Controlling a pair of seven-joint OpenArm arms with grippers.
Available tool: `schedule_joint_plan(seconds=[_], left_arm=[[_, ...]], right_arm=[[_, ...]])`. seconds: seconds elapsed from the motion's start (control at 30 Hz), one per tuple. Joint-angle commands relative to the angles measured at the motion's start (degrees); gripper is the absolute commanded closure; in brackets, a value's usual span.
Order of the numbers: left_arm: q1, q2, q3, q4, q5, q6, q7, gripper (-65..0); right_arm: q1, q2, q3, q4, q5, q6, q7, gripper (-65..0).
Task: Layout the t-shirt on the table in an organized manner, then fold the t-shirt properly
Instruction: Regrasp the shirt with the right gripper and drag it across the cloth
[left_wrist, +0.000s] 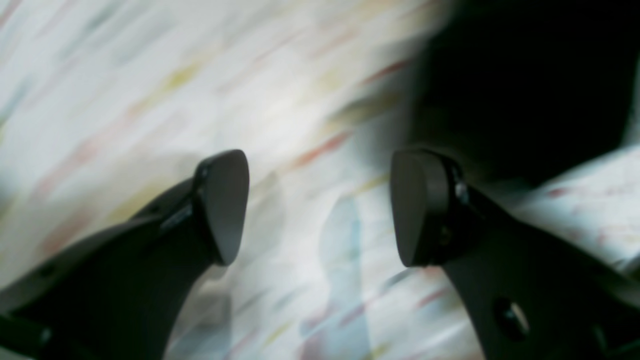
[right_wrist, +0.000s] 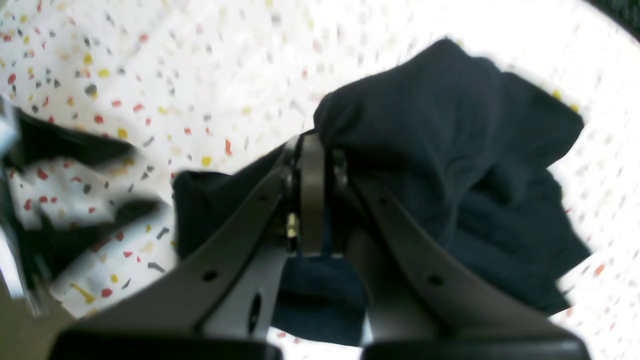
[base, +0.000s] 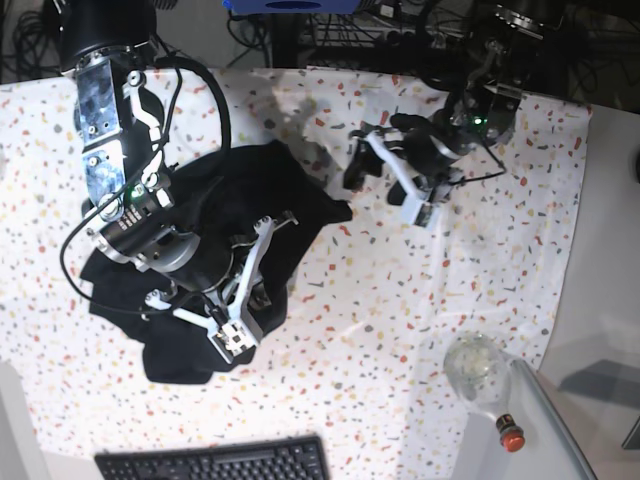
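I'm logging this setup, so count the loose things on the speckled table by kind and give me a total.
T-shirt: 1
Keyboard: 1
Clear bottle with red cap: 1
Total: 3

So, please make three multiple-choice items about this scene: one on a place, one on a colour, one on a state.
1. Where is the keyboard in the base view?
A. bottom edge
B. top right
C. on the t-shirt

2. What colour is the t-shirt?
A. white
B. black
C. red

3. How do the grippers stand?
A. both open
B. left gripper open and empty, right gripper shut on the t-shirt
C. both shut on the t-shirt

Answers:
1 A, it lies at the bottom edge, on the speckled table.
2 B, dark cloth in both views.
3 B, left fingers apart; right ones pinch fabric.
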Motion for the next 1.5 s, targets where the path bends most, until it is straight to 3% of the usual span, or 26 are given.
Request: schedule_joint_plan(seconds=[0.0, 0.07, 0.17, 0.33, 0.43, 0.6, 0.7, 0.83, 1.0, 1.07, 1.23, 1.33, 1.47], left_arm=[[-0.8, 0.3, 0.7, 1.2, -0.4, -0.2, -0.9, -42.0], [-1.6, 1.7, 1.2, 1.5, -0.4, -0.2, -0.9, -42.0], [-1.9, 2.3, 1.1, 1.3, -0.4, -0.2, -0.9, -42.0], [-0.9, -0.1, 1.3, 1.1, 1.1, -0.2, -0.9, -42.0], [0.7, -1.3, 1.0, -0.1, 6.2, -0.2, -0.9, -42.0], [2.4, -1.2, 1.0, -3.0, 16.3, -0.2, -0.9, -42.0], [2.9, -1.3, 1.0, -3.5, 18.7, -0.2, -0.9, -42.0], [3.6, -1.4, 1.0, -3.4, 18.9, -0.2, -0.9, -42.0], [3.6, -1.3, 1.0, -3.4, 18.9, -0.2, -0.9, -42.0], [3.5, -1.2, 1.0, -3.4, 18.9, -0.2, -0.9, -42.0], [3.5, -1.2, 1.0, -3.4, 18.9, -0.2, -0.9, -42.0], [3.5, -1.1, 0.9, -3.3, 18.9, -0.2, -0.9, -42.0], [3.5, -1.1, 0.9, -3.3, 18.9, -0.2, -0.9, -42.0]], right_arm=[[1.5, -0.1, 0.3, 2.0, 0.3, 0.0, 1.0, 0.0], [1.8, -0.1, 1.1, 3.1, 0.3, 0.0, -0.1, 0.0], [1.0, 0.5, 7.7, 3.4, 0.3, 0.0, -0.6, 0.0], [-3.1, 4.6, 23.9, 3.0, 0.6, 1.0, -3.1, 0.0], [-3.8, 6.6, 32.8, 0.4, 0.6, 4.3, -2.9, 0.0], [0.7, 9.6, 44.5, -17.7, 0.2, 5.2, 5.2, 0.0], [4.1, 12.7, 46.2, -31.2, 0.2, 5.2, 9.4, 0.0], [6.8, 15.9, 46.1, -40.0, 0.2, 5.6, 8.5, 0.0], [-0.2, 15.2, 46.3, -25.5, 0.5, 5.6, 7.4, -39.0], [-4.0, 13.5, 46.3, -18.7, 0.4, 5.6, 7.4, -46.5], [-12.4, 7.2, 46.8, -8.8, 0.3, 5.2, 7.6, -48.0], [-13.3, 4.5, 46.8, -13.4, 0.2, 5.2, 7.9, -48.0], [-12.2, 3.8, 46.4, -21.6, 0.2, 5.2, 12.2, -48.0]])
